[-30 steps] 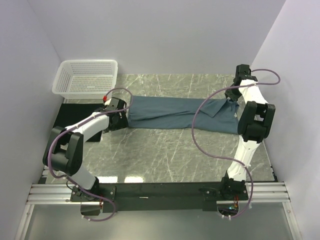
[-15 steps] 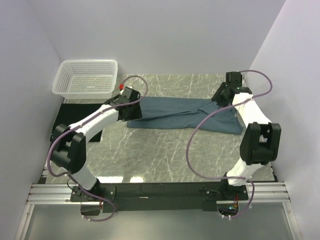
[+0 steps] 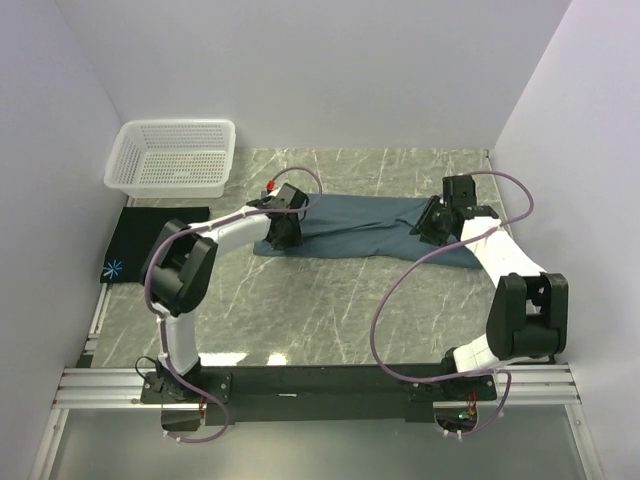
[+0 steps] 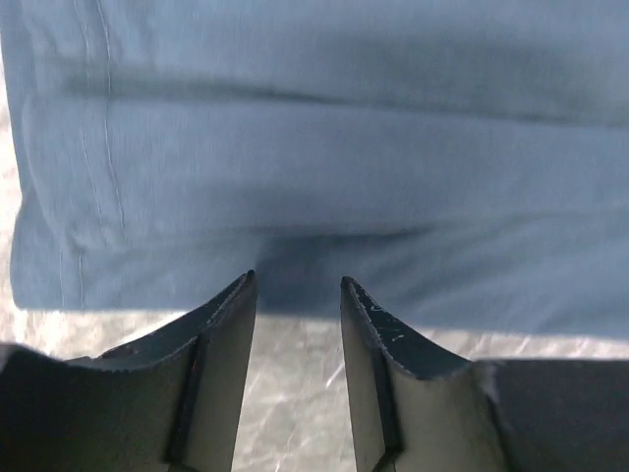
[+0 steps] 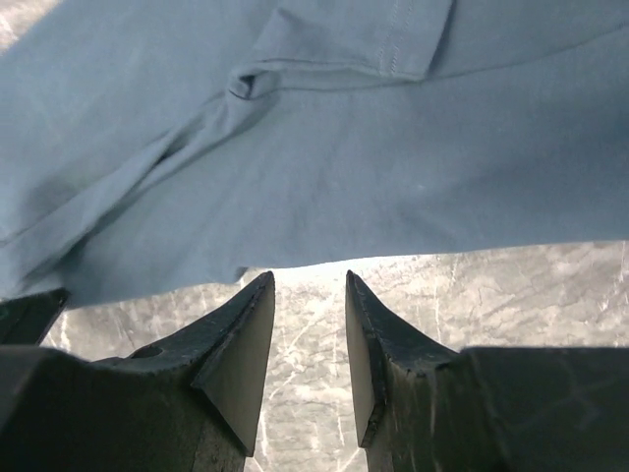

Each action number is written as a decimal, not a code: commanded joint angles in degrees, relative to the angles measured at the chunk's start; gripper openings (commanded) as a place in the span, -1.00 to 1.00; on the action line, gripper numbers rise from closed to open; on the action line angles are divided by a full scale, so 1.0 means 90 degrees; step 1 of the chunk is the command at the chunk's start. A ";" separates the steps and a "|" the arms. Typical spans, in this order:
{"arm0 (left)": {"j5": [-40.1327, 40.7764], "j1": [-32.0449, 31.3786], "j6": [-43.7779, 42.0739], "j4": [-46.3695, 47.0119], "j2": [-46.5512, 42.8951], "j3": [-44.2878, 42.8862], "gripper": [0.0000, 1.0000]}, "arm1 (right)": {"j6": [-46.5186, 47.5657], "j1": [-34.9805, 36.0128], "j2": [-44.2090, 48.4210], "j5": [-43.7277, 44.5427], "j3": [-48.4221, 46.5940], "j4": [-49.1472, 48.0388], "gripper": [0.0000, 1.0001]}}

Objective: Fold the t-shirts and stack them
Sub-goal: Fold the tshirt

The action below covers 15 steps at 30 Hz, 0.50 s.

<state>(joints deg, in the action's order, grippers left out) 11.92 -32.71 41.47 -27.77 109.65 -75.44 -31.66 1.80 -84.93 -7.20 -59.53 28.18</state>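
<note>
The blue shirt [image 3: 350, 225] is plain slate-blue cloth, folded into a long narrow band and lying flat. It stretches crosswise, to the right of the basket [image 3: 160, 185] and a little nearer than it. Its end toward the basket is square, with a stitched hem. The far end is broader and creased, with a hemmed sleeve flap folded over the top. The black shirt [image 3: 150, 240] lies flat just in front of the basket. A small light-blue starburst [image 3: 113, 268] shows at its near left corner. The two shirts lie apart, unstacked.
</note>
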 commanded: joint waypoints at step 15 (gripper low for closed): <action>0.1223 0.0070 -0.0047 0.0156 0.0805 -0.1159 -0.12 | 0.0061 0.0044 0.0393 0.0038 0.0159 -0.0387 -0.19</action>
<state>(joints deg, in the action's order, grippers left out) 18.48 -32.62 41.39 -27.18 116.44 -82.83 -31.64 1.89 -83.15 -7.18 -58.46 26.57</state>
